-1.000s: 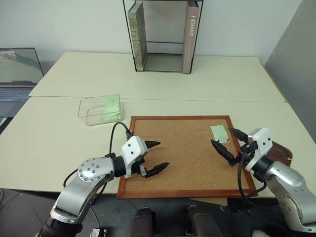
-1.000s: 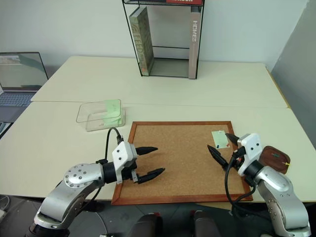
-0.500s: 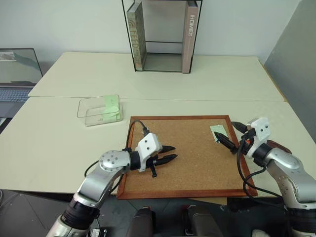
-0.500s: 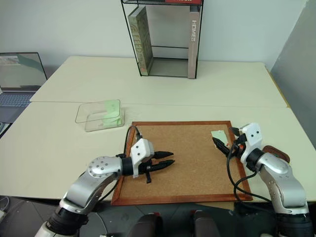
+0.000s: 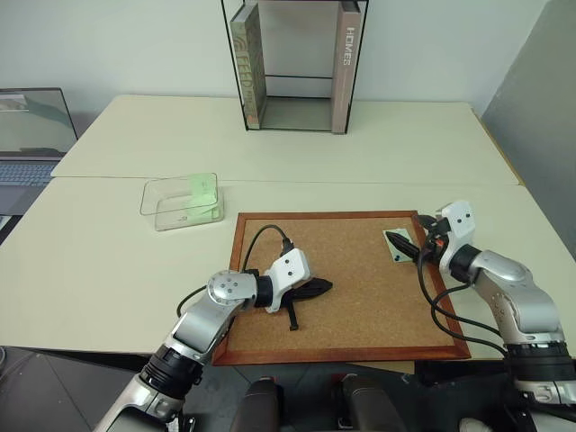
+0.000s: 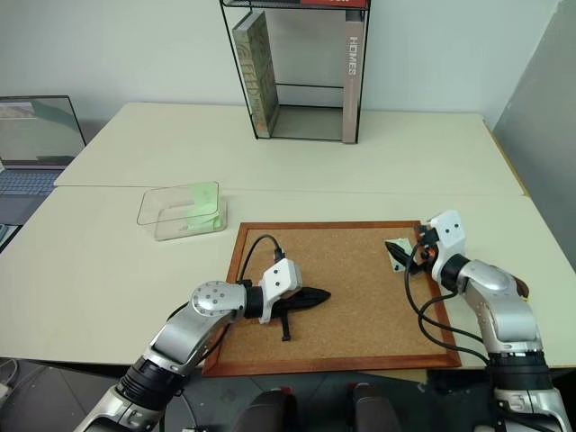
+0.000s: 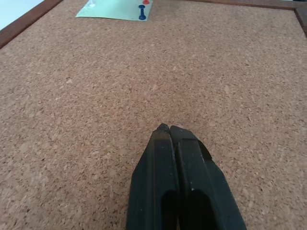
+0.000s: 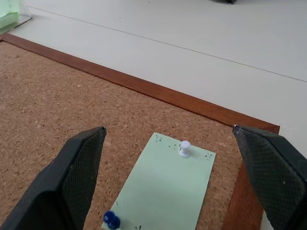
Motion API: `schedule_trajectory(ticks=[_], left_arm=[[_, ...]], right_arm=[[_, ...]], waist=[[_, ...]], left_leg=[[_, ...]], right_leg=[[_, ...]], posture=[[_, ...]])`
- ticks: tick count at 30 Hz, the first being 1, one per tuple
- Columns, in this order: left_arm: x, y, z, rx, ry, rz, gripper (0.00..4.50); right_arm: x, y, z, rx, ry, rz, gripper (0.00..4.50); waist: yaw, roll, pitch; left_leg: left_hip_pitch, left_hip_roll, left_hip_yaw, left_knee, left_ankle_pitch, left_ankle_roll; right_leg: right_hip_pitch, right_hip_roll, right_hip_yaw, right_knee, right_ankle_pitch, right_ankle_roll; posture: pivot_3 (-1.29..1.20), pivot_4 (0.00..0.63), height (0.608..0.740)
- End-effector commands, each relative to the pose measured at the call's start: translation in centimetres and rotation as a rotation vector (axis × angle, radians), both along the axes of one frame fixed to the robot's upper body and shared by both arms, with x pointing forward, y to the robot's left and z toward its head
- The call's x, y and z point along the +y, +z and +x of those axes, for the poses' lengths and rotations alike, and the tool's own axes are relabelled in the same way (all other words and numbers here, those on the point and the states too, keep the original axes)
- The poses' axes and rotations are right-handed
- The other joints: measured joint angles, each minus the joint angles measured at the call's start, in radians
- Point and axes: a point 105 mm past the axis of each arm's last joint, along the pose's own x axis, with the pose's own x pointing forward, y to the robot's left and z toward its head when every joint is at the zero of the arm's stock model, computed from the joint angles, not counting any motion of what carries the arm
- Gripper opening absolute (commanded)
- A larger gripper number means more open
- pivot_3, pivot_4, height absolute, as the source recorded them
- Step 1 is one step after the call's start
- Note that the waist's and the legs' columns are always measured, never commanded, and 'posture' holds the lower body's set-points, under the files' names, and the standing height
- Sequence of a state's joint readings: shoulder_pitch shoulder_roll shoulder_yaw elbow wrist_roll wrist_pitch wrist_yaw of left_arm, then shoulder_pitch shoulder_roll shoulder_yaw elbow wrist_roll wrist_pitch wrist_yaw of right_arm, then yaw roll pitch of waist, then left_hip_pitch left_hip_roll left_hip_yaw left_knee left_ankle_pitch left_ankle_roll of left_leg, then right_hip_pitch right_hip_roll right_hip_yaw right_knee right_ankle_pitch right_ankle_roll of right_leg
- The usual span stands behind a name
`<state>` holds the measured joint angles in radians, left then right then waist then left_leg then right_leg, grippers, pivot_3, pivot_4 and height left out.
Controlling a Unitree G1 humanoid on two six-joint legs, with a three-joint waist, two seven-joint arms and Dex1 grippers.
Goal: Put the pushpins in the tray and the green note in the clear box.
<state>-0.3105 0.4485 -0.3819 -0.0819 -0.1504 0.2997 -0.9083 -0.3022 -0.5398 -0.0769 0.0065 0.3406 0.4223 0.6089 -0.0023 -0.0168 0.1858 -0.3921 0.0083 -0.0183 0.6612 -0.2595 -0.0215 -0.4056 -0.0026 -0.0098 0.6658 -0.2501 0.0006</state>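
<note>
The green note lies near the right edge of the corkboard. A blue pushpin, a white one and a red one are stuck in it. My right gripper is open just above the note, one finger on each side of it. My left gripper is shut on nothing, its tips low over the bare cork in the middle of the board. The clear box stands off the board's far left corner with a green slip inside. A sliver of the tray shows behind my right forearm.
A black-framed glass book stand with two books stands at the back of the table. A laptop sits at the far left. The board's raised wooden frame runs just past the note.
My left gripper has shut and slid right toward the middle of the corkboard. My right gripper, still open, has moved forward to straddle the green note.
</note>
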Motion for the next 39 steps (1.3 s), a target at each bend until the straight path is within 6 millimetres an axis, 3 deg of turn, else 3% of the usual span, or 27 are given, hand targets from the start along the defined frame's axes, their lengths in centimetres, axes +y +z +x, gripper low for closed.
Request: schedule_trajectory(ticks=[1, 3, 6, 26, 39], left_arm=[[-0.1, -1.6, -1.1, 0.054, -0.025, 0.039, 0.03], [-0.1, -1.7, -1.3, 0.056, -0.027, 0.044, 0.03], [-0.1, -1.7, -1.4, 0.053, -0.023, 0.048, 0.00], [0.7, -1.8, -0.3, 0.012, 0.012, 0.084, 0.00], [1.1, -3.3, -1.1, 0.063, -0.025, 0.140, 0.00]], right_arm=[[-0.2, 0.3, 1.4, -0.026, -0.013, -0.025, 4.50], [-0.4, -0.2, 1.9, -0.016, -0.019, -0.046, 4.50], [-0.5, -0.7, 2.0, -0.012, -0.013, -0.067, 4.03], [-0.5, -1.2, 2.0, -0.030, -0.011, -0.110, 0.03], [-0.4, -0.5, 1.6, -0.077, -0.023, -0.069, 0.03]], waist=[[0.000, 0.000, 0.000], [0.000, 0.000, 0.000], [0.000, 0.000, 0.000], [0.000, 0.001, -0.001], [0.000, 0.001, -0.001]], left_leg=[[0.000, 0.000, 0.000, 0.000, 0.000, 0.000], [0.000, 0.000, 0.000, 0.000, 0.000, 0.000], [0.000, 0.000, 0.001, 0.000, 0.000, 0.000], [0.001, 0.000, 0.001, 0.000, 0.000, 0.000], [0.001, 0.000, 0.001, 0.000, 0.000, 0.001]], right_leg=[[0.000, 0.000, 0.000, 0.000, 0.000, 0.000], [0.000, 0.000, 0.000, 0.000, 0.000, 0.000], [0.000, 0.000, 0.001, 0.000, 0.000, 0.000], [0.000, 0.000, 0.001, 0.000, 0.001, -0.002], [0.001, 0.000, 0.001, 0.000, 0.002, -0.002]], posture=[[0.00, 0.150, 0.740], [0.00, 0.150, 0.740], [0.00, 0.150, 0.740], [0.00, 0.150, 0.740], [0.00, 0.150, 0.740]])
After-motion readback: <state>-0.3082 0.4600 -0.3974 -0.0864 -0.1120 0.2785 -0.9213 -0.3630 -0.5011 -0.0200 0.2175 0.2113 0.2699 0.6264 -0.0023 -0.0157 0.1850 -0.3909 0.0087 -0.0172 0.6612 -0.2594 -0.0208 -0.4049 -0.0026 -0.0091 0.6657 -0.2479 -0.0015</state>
